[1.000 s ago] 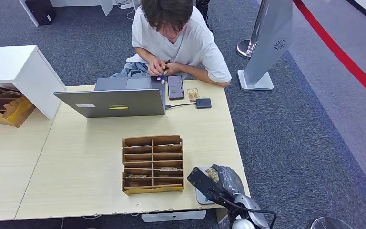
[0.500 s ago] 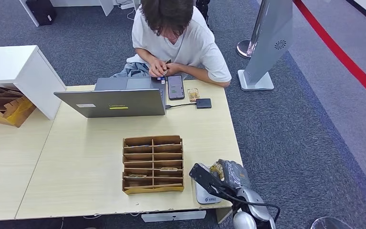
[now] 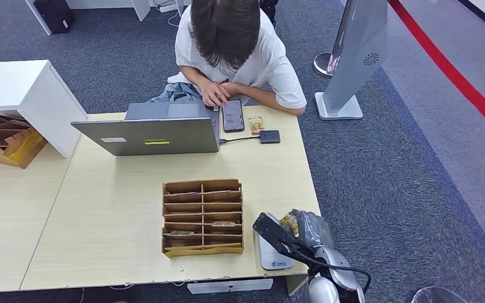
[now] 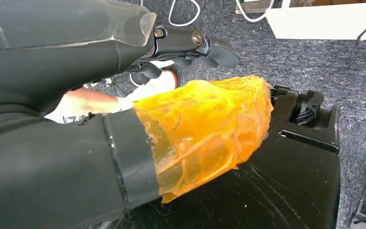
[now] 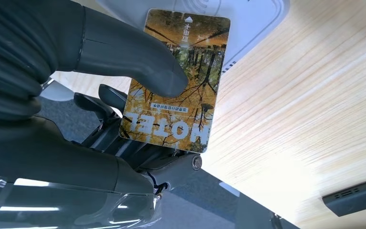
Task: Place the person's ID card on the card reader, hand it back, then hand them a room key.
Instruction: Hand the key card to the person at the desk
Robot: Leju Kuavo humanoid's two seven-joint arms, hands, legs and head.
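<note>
Clearly my right hand (image 5: 124, 71) pinched the card (image 5: 174, 81) over the card reader (image 3: 273, 252) at the bench's (image 3: 113, 227) near right corner. With only thumb and fingers (image 5: 95, 102) on it, it risked slipping off that edge. My left hand was open and empty.

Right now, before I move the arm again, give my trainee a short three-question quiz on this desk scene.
1. True or false: the right robot hand holds a card printed "Hotel".
2. What lies on the table directly below that card? A) the laptop B) the white card reader C) the wooden organizer
3. Fill in: the person sits at the far side of the table, behind the open ____.

Key: 1 true; 2 B; 3 laptop.
</note>
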